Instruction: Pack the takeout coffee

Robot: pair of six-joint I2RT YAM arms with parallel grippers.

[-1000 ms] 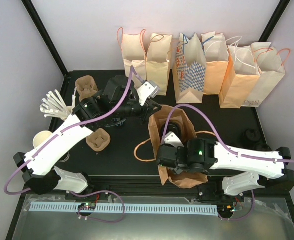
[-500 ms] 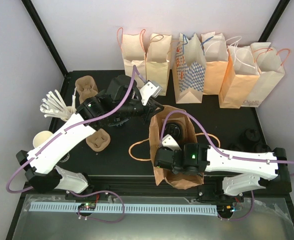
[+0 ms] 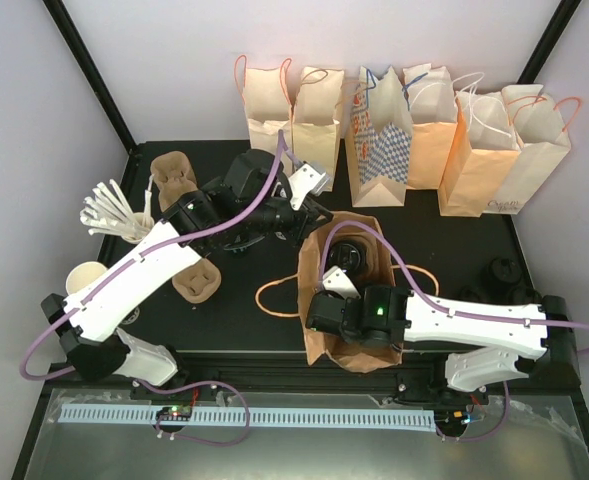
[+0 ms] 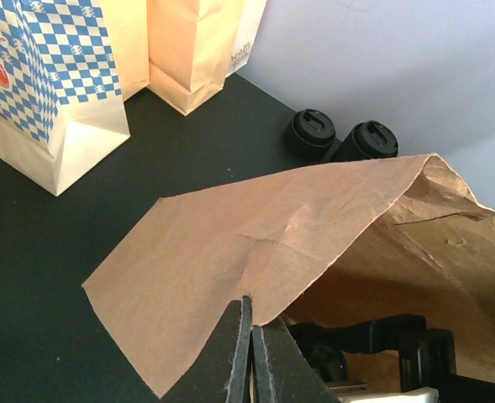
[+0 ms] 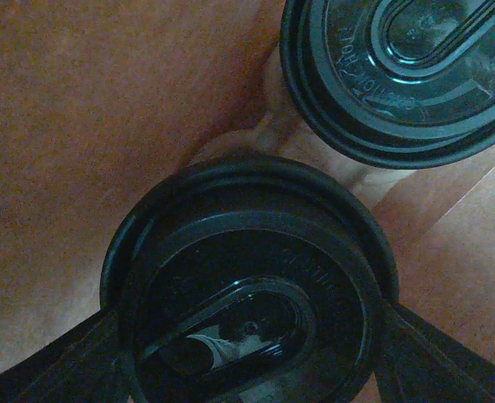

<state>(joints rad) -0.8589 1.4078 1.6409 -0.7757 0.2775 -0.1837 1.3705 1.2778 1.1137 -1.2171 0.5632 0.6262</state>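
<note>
One coffee cup (image 5: 247,277) in right claw (image 5: 247,312)

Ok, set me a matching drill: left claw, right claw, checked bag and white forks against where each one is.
1 left claw
2 right claw
3 blue checked bag
4 white forks

A in the back row of bags
B around the takeout coffee inside the open brown bag
C by the table's left edge
D shut on the brown bag's rim

Pairs: 1-D, 2-B, 3-A, 4-C.
</note>
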